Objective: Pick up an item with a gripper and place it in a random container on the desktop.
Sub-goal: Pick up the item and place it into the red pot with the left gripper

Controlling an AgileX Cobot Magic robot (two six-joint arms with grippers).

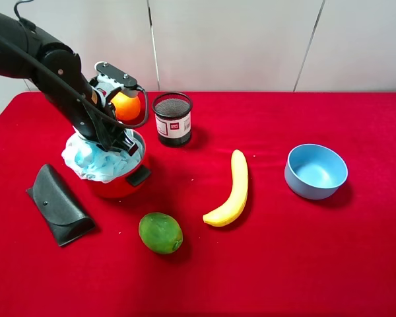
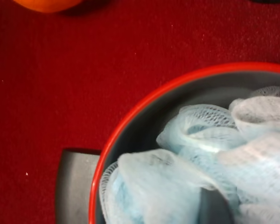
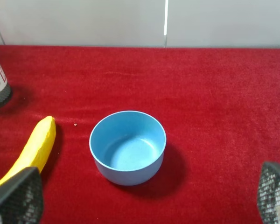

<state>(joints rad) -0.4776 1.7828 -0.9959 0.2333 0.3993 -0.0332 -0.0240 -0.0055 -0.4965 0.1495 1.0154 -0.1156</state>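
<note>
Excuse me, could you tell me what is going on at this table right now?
The left arm's black hand is down at the round red pot, and the fluffy light-blue mesh bath pouf sits in that pot, bulging over its rim. Whether the hand is gripping the pouf I cannot tell. The right hand hangs open and empty well away from the smooth blue bowl.

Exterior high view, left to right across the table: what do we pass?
Order: black case → red pot holding the bath pouf → mesh cup → banana → blue bowl. The orange and green fruit are omitted because they overlap their neighbours.
</note>
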